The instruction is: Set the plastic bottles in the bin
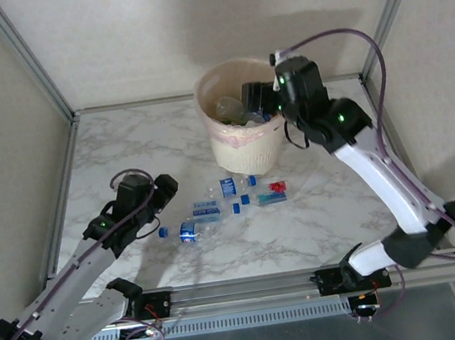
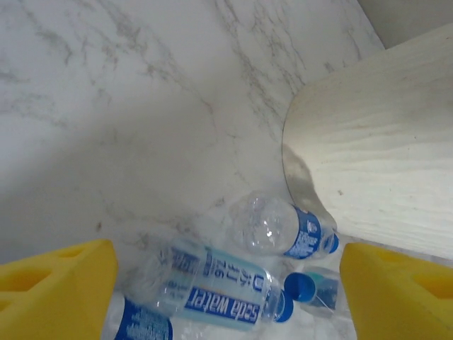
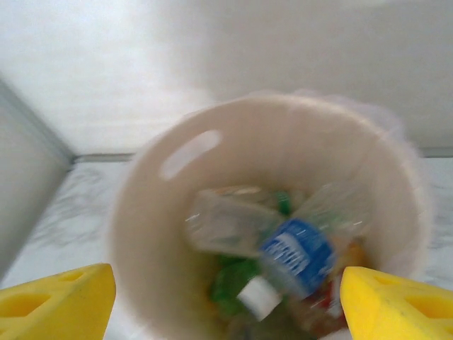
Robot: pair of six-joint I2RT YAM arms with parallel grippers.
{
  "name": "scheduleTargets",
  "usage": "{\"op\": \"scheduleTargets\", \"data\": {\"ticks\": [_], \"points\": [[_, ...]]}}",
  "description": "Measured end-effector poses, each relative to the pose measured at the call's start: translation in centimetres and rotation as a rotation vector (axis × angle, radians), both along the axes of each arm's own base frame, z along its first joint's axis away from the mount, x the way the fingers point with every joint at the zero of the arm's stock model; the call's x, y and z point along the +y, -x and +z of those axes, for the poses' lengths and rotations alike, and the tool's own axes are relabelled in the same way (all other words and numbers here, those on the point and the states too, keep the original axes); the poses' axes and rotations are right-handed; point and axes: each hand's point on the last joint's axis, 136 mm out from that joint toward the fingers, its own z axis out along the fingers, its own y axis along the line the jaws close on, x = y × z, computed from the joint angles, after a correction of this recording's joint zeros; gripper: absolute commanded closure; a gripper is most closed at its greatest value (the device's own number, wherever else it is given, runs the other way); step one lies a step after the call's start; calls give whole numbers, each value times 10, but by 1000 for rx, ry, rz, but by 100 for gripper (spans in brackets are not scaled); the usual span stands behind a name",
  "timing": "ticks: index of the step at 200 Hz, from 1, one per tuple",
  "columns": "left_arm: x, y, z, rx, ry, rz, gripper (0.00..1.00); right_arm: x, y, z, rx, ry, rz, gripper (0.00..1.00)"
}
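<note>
Marble-pattern white desk (image 1: 124, 150) inside a metal-framed cell, plain beige walls

Progress: partly done, roughly half by my read. The bin (image 1: 247, 157) sits at the far middle of the desk and already holds a pile. About half a dozen plastic bottles (image 1: 216, 209) lie loose on the desk just in front of it

Bin contents, right wrist view:
- clear bottle (image 3: 226, 223) lying across
- blue-label bottle with white cap (image 3: 297, 255) on top
- green bottle (image 3: 230, 283) underneath
- something red/orange at lower right, too blurred to name
- pinkish liner bag (image 1: 236, 141) folded over the rim
- fill looks well below the rim, so room for the rest

Left on the desk:
- soda water bottle (image 2: 212, 287), on its side
- clear blue-label bottle (image 2: 283, 230) lying just beside the bin wall (image 2: 382, 170)
- small blue-capped one (image 2: 315, 290) near it
- red-label bottle (image 1: 278, 187) on the right of the cluster
- all on their sides as far as I can tell, none touching the bin for certain

Grippers:
- right gripper (image 1: 253, 99) hangs over the bin mouth, fingers (image 3: 396, 297) apart, nothing between them
- left gripper (image 1: 165, 188) is low over the desk at the left of the cluster, fingers (image 2: 64, 283) apart, soda water bottle below the gap, not gripped

Nearest pick for the left arm looks like the soda water bottle. It's round and lying flat, so it may roll when the fingers close
</note>
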Motion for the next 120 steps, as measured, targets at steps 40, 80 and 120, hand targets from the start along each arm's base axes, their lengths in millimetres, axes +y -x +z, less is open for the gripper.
{"op": "scheduleTargets", "data": {"ticks": [40, 80, 120], "points": [[-6, 29, -20, 82, 7, 6, 20, 35, 47, -24, 35, -15, 134, 17], [-9, 50, -56, 181, -2, 0, 16, 54, 63, -88, 152, 44, 173, 17], [-14, 55, -70, 212, -6, -8, 13, 57, 67, -120, 208, 55, 163, 17]]}}
